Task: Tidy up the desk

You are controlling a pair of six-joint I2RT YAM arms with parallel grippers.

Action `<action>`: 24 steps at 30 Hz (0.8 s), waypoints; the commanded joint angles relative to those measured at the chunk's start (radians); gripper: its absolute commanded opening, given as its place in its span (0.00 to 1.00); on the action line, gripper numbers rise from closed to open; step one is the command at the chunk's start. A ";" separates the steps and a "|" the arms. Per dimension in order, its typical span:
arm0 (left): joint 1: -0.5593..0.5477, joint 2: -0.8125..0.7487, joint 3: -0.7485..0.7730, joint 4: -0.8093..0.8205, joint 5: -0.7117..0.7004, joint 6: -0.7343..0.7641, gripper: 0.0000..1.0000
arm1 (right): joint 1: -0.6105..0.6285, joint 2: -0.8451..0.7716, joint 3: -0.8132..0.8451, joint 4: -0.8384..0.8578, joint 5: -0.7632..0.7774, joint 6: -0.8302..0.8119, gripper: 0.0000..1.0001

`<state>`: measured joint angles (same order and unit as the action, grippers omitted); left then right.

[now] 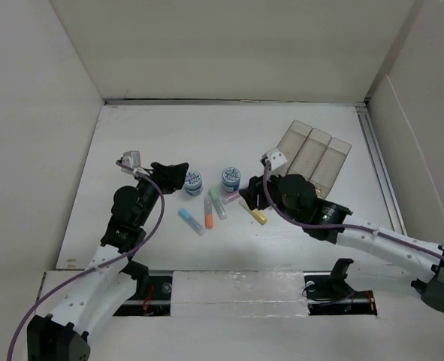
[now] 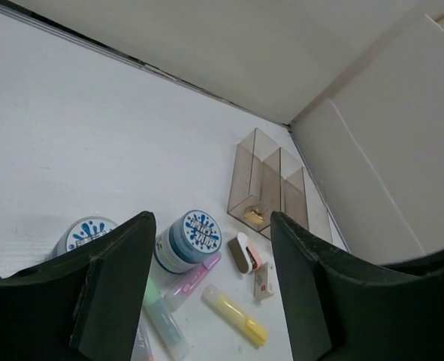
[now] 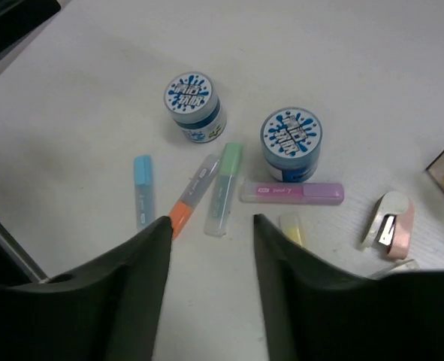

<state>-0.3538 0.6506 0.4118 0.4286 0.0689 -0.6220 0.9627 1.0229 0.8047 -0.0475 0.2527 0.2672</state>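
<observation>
The white desk holds two blue-lidded jars and five highlighters: blue, orange, green, purple and yellow. My left gripper is open and empty, just left of the left jar. My right gripper is open and empty, hovering over the yellow highlighter. In the right wrist view the orange highlighter lies by the left fingertip. A pink-and-white sharpener and a small eraser lie to the right of the highlighters.
A clear three-compartment tray lies at the back right, with a small yellowish item in one compartment. White walls border the desk on three sides. A rail runs along the right edge.
</observation>
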 commanded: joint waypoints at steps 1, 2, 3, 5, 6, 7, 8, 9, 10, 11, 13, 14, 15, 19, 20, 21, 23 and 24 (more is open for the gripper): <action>-0.004 0.000 -0.028 0.099 -0.007 0.008 0.59 | 0.002 0.046 0.034 0.035 0.017 0.010 0.46; -0.004 0.009 -0.022 0.107 -0.012 0.010 0.59 | 0.002 0.057 0.042 0.028 0.040 0.013 0.24; -0.004 0.014 -0.013 0.104 -0.020 0.018 0.58 | 0.002 0.083 0.054 0.023 0.045 0.015 0.00; -0.004 0.021 -0.014 0.125 -0.026 0.030 0.55 | -0.008 0.111 0.063 0.020 0.030 0.007 0.00; -0.004 0.020 -0.021 0.137 -0.041 0.031 0.55 | -0.009 0.126 0.080 0.015 0.026 0.007 0.00; -0.004 0.015 -0.033 0.153 -0.049 0.033 0.52 | -0.019 0.158 0.091 0.005 0.025 0.007 0.00; -0.004 0.008 -0.053 0.173 -0.060 0.036 0.49 | -0.019 0.178 0.100 0.002 0.022 0.007 0.10; -0.004 0.004 -0.059 0.173 -0.101 0.042 0.45 | -0.030 0.196 0.109 -0.002 0.013 0.010 0.23; -0.004 -0.002 -0.067 0.173 -0.115 0.048 0.37 | -0.044 0.241 0.135 -0.014 -0.001 0.007 0.52; -0.004 -0.009 -0.085 0.180 -0.127 0.063 0.30 | -0.044 0.265 0.148 -0.017 -0.025 0.009 0.65; -0.004 -0.014 -0.102 0.197 -0.142 0.082 0.14 | -0.067 0.317 0.192 -0.044 -0.047 0.001 0.86; -0.004 -0.012 -0.110 0.202 -0.146 0.084 0.10 | -0.080 0.369 0.211 -0.055 -0.059 0.003 0.90; -0.004 -0.008 -0.110 0.200 -0.146 0.082 0.08 | -0.081 0.393 0.223 -0.064 -0.066 0.006 0.93; -0.004 0.011 -0.103 0.193 -0.119 0.070 0.07 | -0.122 0.509 0.283 -0.063 -0.147 0.003 0.98; -0.004 0.011 -0.103 0.185 -0.119 0.061 0.12 | -0.131 0.567 0.325 -0.072 -0.151 0.003 0.99; -0.004 0.011 -0.103 0.185 -0.116 0.058 0.12 | -0.131 0.568 0.326 -0.072 -0.151 0.003 0.99; -0.004 0.009 -0.097 0.179 -0.110 0.054 0.18 | -0.142 0.597 0.350 -0.083 -0.133 0.003 0.99; -0.004 0.007 -0.096 0.168 -0.098 0.053 0.19 | -0.142 0.623 0.366 -0.086 -0.121 0.003 0.99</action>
<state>-0.3538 0.6647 0.3054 0.5560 -0.0483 -0.5682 0.8307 1.6215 1.0977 -0.1291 0.1398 0.2729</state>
